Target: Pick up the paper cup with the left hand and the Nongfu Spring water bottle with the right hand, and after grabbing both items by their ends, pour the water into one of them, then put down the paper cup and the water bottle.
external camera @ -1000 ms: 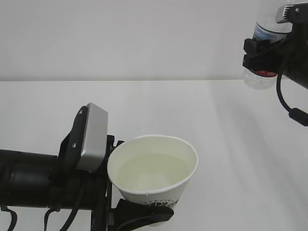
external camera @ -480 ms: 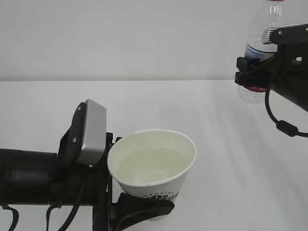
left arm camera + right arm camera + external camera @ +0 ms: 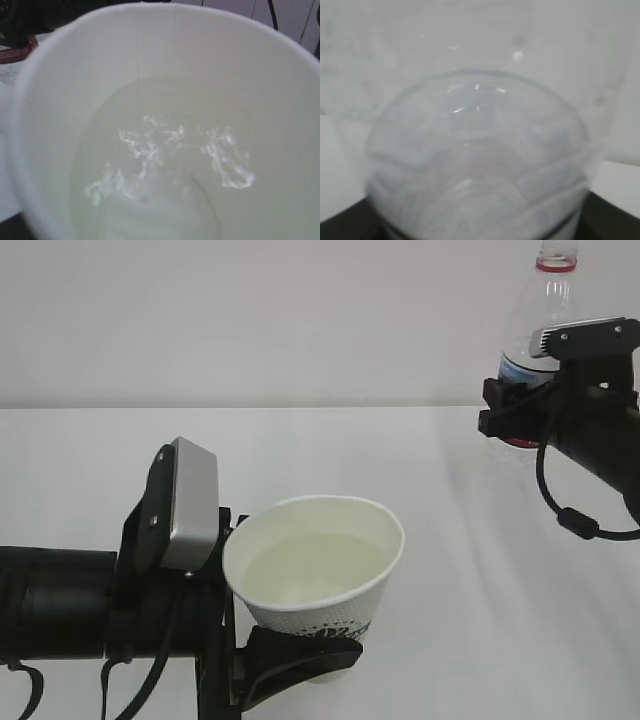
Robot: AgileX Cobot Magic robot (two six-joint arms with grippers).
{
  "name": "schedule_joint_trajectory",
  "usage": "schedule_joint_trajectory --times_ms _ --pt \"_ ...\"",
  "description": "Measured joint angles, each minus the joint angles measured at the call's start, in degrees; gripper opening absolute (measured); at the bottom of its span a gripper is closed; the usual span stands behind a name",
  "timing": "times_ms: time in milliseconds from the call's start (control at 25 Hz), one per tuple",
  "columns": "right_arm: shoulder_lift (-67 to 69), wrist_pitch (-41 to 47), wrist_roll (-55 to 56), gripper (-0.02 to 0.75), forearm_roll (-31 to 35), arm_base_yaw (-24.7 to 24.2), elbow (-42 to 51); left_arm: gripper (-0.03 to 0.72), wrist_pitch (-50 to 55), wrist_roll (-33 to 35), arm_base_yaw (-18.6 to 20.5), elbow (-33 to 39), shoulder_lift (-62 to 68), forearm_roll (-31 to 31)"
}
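**Cup full, bottle upright: both have yet to be set down**

The left hand (image 3: 290,665) holds the paper cup (image 3: 318,575) low in the foreground, its black fingers (image 3: 300,658) closed around the cup's lower part. The cup stands nearly upright and the water (image 3: 312,572) fills much of it; the left wrist view shows the surface rippled (image 3: 170,155). The right hand (image 3: 505,410) grips the Nongfu Spring water bottle (image 3: 535,335) around its labelled middle, fingers clamped on its sides, neck up and red neck ring (image 3: 557,262) at the top. Bottle and cup are well apart.

Judging from this, pouring looks done and putting down remains. The main risk is a spill: the cup is soft paper with liquid high inside, so a squeeze, a jolt or a tilt while lowering could slop water over the rim. A hard landing could do the same. The bottle appears uncapped, so tipping it on release would leak.

The white table (image 3: 450,590) is bare around both, with open room beneath and beside each hand. The far table edge lies behind the bottle; the near edge is out of view.
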Motion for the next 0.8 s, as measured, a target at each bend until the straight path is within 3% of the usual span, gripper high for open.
schedule_joint_trajectory --times_ms 800 --pt "2.0 -1.1 0.0 0.473 0.0 0.0 -0.2 0.536 1.8 10.1 0.0 0.0 0.0 -21.0"
